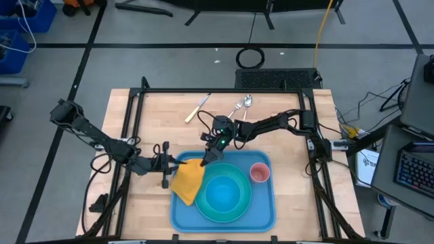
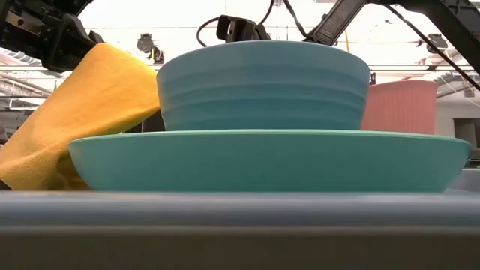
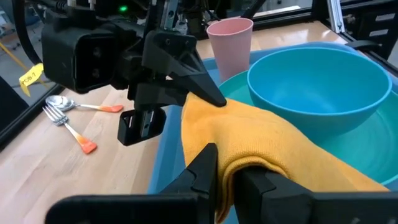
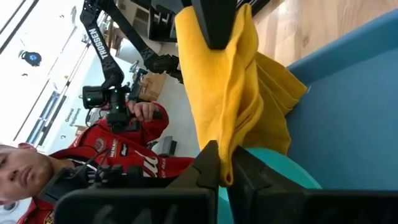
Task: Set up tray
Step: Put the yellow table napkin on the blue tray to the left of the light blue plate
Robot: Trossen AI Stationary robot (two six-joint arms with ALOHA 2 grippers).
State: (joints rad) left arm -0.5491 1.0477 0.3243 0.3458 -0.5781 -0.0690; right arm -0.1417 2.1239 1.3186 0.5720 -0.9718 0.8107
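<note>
Placing the napkin, cutlery still outside

Pinching the yellow-orange napkin (image 1: 188, 179) from the left, the left tool (image 1: 175, 163) is closed on its folded edge at the tray's left rim. Just right of it, the right tool (image 1: 209, 155) is clamped on the same cloth from the tray's far-left corner.

The blue tray (image 1: 264, 215) lies at the table's near edge, centre. It carries a turquoise plate (image 1: 239, 212) with a blue bowl (image 1: 224, 193) on it and a pink cup (image 1: 260, 172) at its far-right corner.

By my reading the task is past halfway: the napkin is not yet laid flat, and the knife (image 1: 197, 108), fork (image 1: 237, 108) and spoon (image 1: 247, 102) remain near the table's far edge.
</note>
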